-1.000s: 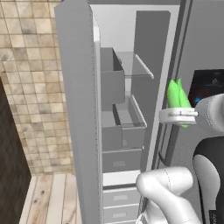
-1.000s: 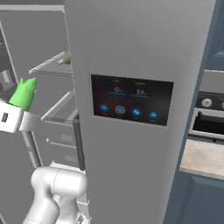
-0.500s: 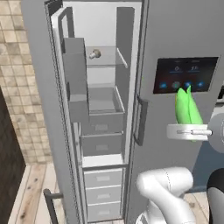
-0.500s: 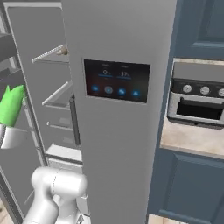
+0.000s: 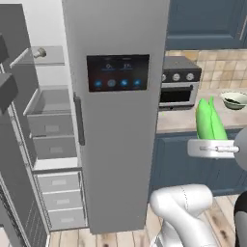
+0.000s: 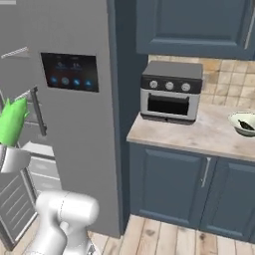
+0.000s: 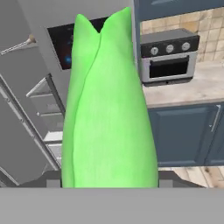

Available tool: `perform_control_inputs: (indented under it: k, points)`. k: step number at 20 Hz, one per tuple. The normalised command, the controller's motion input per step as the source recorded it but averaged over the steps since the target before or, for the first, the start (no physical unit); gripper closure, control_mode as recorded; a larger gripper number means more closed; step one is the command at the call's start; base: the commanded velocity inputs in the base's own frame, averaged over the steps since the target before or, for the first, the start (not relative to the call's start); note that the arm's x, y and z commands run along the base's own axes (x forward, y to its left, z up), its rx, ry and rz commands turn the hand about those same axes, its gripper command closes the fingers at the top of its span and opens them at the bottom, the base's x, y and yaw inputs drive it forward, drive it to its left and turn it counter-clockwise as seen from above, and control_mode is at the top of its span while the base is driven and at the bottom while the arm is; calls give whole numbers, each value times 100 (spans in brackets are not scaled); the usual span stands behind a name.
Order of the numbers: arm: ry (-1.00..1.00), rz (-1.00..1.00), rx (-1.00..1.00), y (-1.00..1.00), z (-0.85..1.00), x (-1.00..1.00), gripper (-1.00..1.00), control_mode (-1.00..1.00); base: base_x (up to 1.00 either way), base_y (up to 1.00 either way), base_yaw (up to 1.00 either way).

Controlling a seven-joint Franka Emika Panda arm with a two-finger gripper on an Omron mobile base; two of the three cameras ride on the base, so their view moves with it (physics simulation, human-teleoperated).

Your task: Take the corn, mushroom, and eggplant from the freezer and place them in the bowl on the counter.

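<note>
Hand view: corn stands upright between the jaws, husk tips pointing up and away from them, base sunk down between the fingers. Jaws closed on it, partly apart to the cob's width.

Left base view: gripper holds the corn upright, above the white hand. Bowl is past the corn tip, up and right of the jaws, on the counter, with the dark eggplant in it. Toaster oven sits on the counter up and left of the jaws. Freezer is far left of the jaws, door open, grey drawers showing; mushroom on its top shelf, well apart from the gripper.

Right base view: corn at the left edge, gripper body just under it. Bowl far right of the jaws on the counter, toaster oven between them.

Eggplant: in the bowl on the counter.
</note>
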Motion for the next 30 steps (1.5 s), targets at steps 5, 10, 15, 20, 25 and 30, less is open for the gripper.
perform_control_inputs:
  k: [5, 10, 15, 20, 25, 30]
  points:
    - [0, 0, 0, 0, 0, 0, 100, 100, -5, -100, 0]
    - [0, 0, 0, 0, 0, 0, 100, 100, 2, -100, 0]
    - [0, 0, 0, 0, 0, 0, 100, 100, 22, -100, 0]
    - [0, 0, 0, 0, 0, 0, 100, 100, 64, -100, 4]
    - [0, 0, 0, 0, 0, 0, 100, 100, 85, -78, 6]
    - [0, 0, 0, 0, 0, 0, 100, 100, 93, -15, 10]
